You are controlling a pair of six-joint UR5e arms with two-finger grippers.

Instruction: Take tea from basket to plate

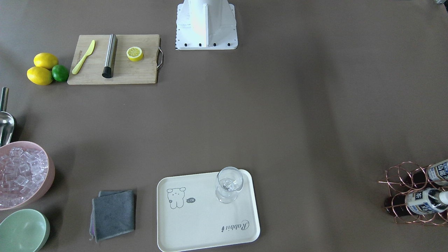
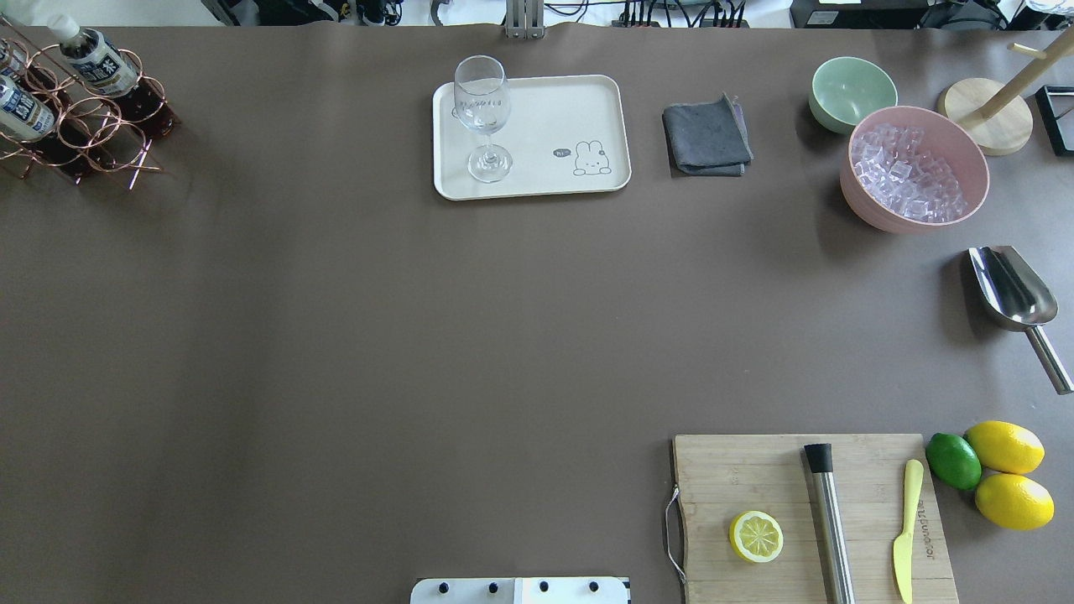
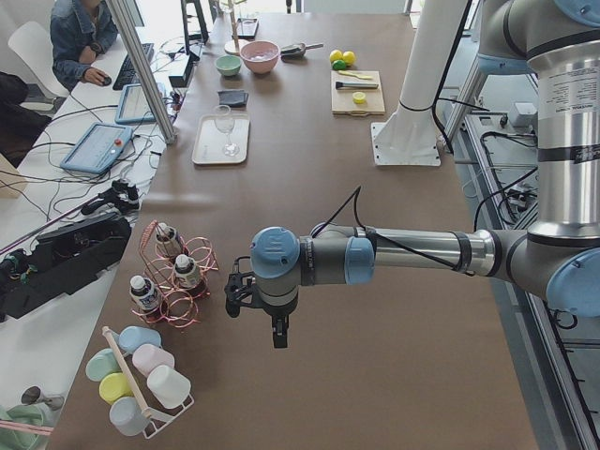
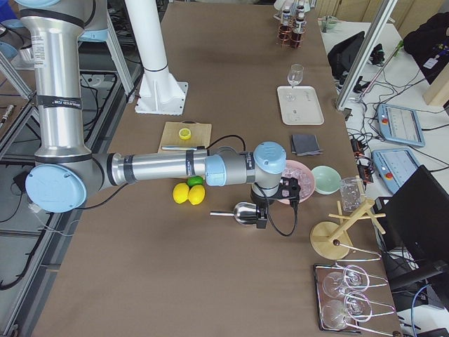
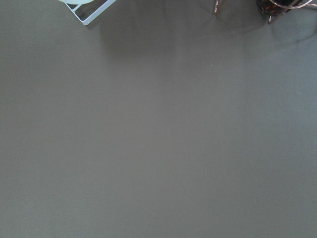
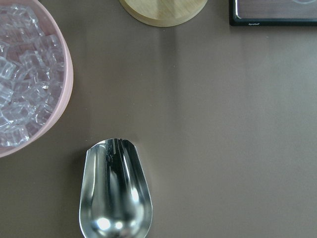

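Observation:
The copper wire basket [image 2: 101, 138] stands at the table's far left corner and holds tea bottles [image 2: 96, 63] with white caps. It also shows in the front view [image 1: 402, 178] with two bottles [image 1: 423, 202] visible. The exterior left view shows three bottles [image 3: 187, 272]. The cream plate [image 2: 554, 109] lies at the far middle with a wine glass [image 2: 484, 117] on it. My left gripper [image 3: 274, 323] hangs above bare table beside the basket [image 3: 202, 281]; I cannot tell whether it is open. My right gripper [image 4: 263, 214] hovers over a steel scoop [image 6: 116, 191]; I cannot tell its state either.
A pink bowl of ice [image 2: 914, 168], a green bowl [image 2: 852, 91] and a grey cloth [image 2: 706, 136] sit right of the plate. A cutting board [image 2: 810, 512] with half a lemon, a knife and a steel tool lies near right, with lemons and a lime [image 2: 952, 460] beside it.

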